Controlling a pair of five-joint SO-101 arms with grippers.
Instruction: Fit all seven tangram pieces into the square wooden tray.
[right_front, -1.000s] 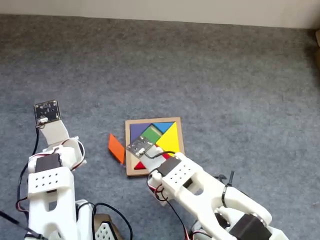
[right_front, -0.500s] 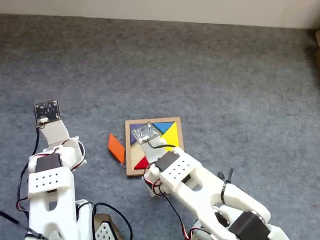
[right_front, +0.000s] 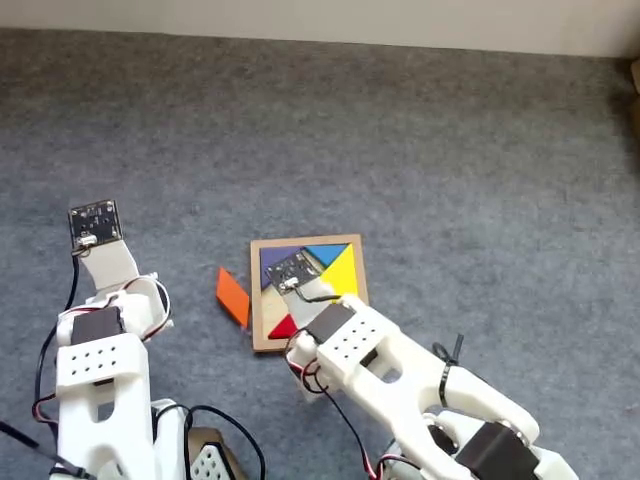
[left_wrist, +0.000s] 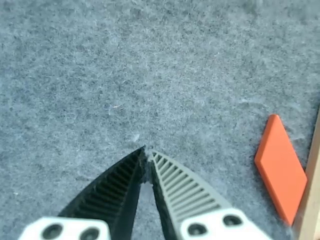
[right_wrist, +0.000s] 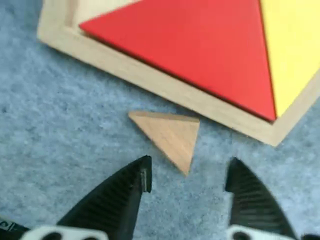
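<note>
The right arm (right_front: 400, 375) leans low across the near edge of the square wooden tray (right_front: 257, 300). The right pincer (right_wrist: 188, 175) is spread wide, and one point of a small bare-wood triangle (right_wrist: 170, 132) sits between its tips; the triangle lies on the bench just outside the tray's rim, near the red triangle (right_wrist: 190, 45) and yellow triangle (right_wrist: 295, 45) seated inside. The left arm (right_front: 100, 365) sits well off to the side with the left pincer (left_wrist: 148, 152) pressed closed on nothing above the grey, felt-like bench (right_front: 420, 130), where the orange parallelogram (left_wrist: 280, 167) lies flat just beside the tray's outer edge.
</note>
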